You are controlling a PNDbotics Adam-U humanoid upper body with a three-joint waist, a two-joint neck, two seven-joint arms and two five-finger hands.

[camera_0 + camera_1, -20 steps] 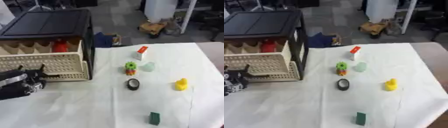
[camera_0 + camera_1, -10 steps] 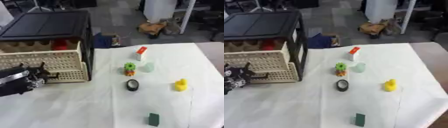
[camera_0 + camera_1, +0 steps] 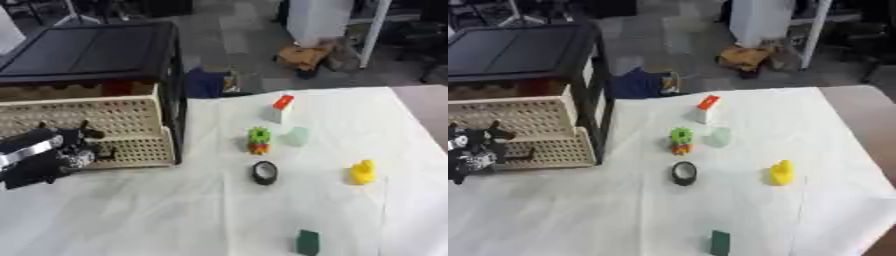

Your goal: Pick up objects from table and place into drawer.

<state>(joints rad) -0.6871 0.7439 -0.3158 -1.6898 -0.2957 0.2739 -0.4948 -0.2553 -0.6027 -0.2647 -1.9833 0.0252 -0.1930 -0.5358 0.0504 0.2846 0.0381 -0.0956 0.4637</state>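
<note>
Left hand (image 3: 54,152) at the left edge, mid-height, right in front of the drawer (image 3: 96,130) front panel. Fingers point up and look partly curled against the lattice front; can't tell if they grip it or just touch. Right hand not visible in either view.

Drawer is a cream lattice basket, pulled out of the black cabinet (image 3: 87,52) in the upper left. Something red (image 3: 118,88) sits at the back inside it.

Objects on the white table (image 3: 157,215), all apart from each other:
- white box with red top (image 3: 280,108), upper centre
- green-and-orange block toy (image 3: 258,140), centre, with a pale green translucent piece (image 3: 297,136) just to its right
- black tape roll (image 3: 264,172), below the toy
- yellow duck (image 3: 362,171), right of centre
- dark green block (image 3: 307,242), bottom, right of centre

None of them is in or touching the drawer.
</note>
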